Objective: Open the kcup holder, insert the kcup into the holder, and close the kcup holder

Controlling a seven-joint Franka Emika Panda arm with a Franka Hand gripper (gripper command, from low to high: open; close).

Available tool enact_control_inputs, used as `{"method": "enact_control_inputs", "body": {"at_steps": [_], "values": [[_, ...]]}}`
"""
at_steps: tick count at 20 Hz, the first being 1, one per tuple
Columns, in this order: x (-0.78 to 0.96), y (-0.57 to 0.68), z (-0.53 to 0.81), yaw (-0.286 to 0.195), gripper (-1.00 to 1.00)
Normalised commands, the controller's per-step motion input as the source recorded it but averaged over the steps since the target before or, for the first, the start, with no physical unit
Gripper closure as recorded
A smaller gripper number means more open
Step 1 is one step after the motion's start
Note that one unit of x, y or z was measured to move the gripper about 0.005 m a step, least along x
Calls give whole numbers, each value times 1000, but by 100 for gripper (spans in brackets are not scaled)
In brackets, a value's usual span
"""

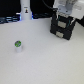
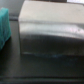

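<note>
Here the kcup holder [image 1: 62, 27] stands on the pale table [image 1: 47, 65], a black boxy unit with pale grey handles on its fronts. The arm's white body reaches down over the top of the holder, and the gripper [image 1: 63, 15] sits right at the holder's upper edge; whether its jaws are wide or narrow cannot be told, as the fingers are not clear in either view. The kcup [image 1: 18, 45], green-topped and upright, rests well apart from the holder, toward the exterior view's left and nearer the camera. The wrist view is blurred, showing a dark glossy surface [image 2: 47, 32] and a teal patch [image 2: 4, 25] beside it.
</note>
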Motion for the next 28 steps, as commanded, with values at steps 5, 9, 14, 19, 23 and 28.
{"method": "enact_control_inputs", "body": {"at_steps": [5,9,14,19,23,28], "values": [[-132,11,-41,0,100],[18,7,0,-1,100],[64,0,1,-5,100],[634,-41,278,-59,100],[884,-132,367,-76,100],[910,-166,243,-78,100]]}}
